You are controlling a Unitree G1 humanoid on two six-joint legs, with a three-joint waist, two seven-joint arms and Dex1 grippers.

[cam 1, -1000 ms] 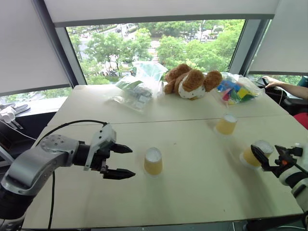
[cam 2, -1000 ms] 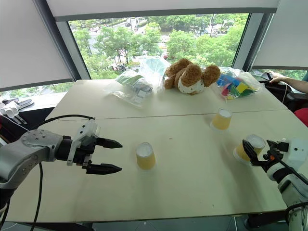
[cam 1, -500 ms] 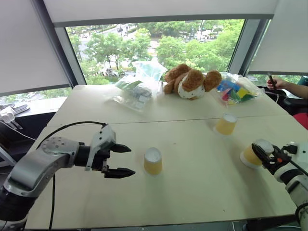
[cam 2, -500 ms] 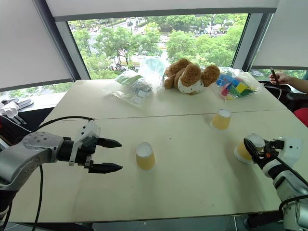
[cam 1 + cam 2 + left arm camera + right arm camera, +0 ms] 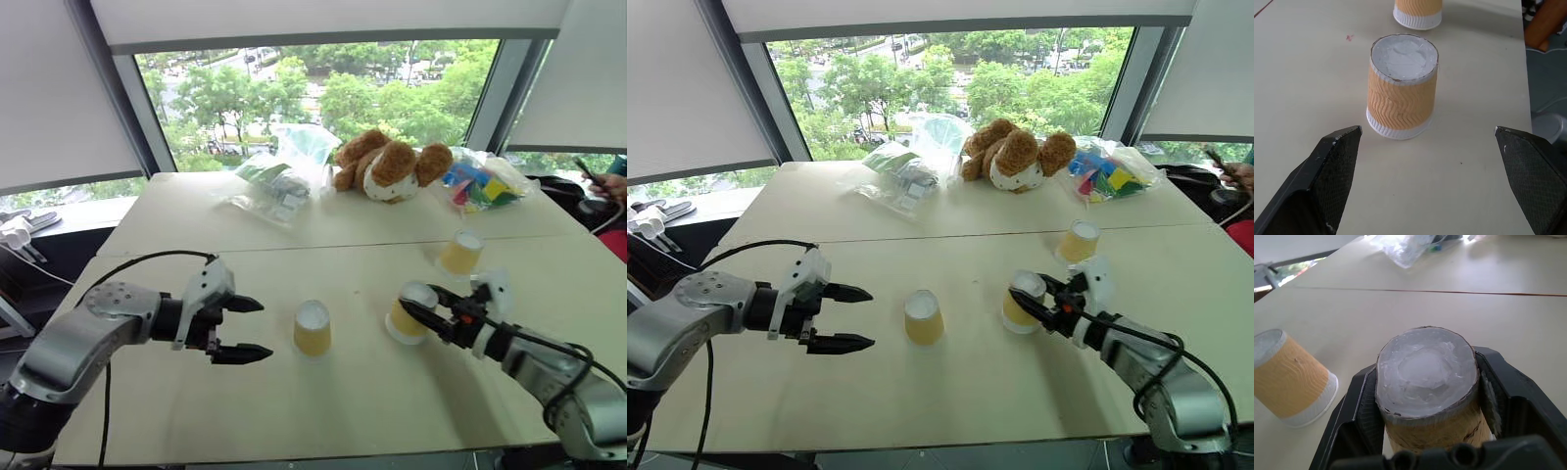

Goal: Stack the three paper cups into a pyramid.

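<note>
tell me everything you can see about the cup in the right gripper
The held cup is a small tapered paper cup, upside down, with its white base facing up and its white rim at the bottom. Its yellow-orange wall looks like ribbed, wavy paper. The right gripper is shut on it, one black finger against each side. It is near the middle of the table, to the right of the leftmost cup. Whether its rim touches the tabletop I cannot tell.

cups (image 5: 1403,88) are yellow-orange with a wavy ribbed pattern and white rims and bases, table (image 5: 323,392) plain beige, gripper fingers (image 5: 1327,171) black
</note>
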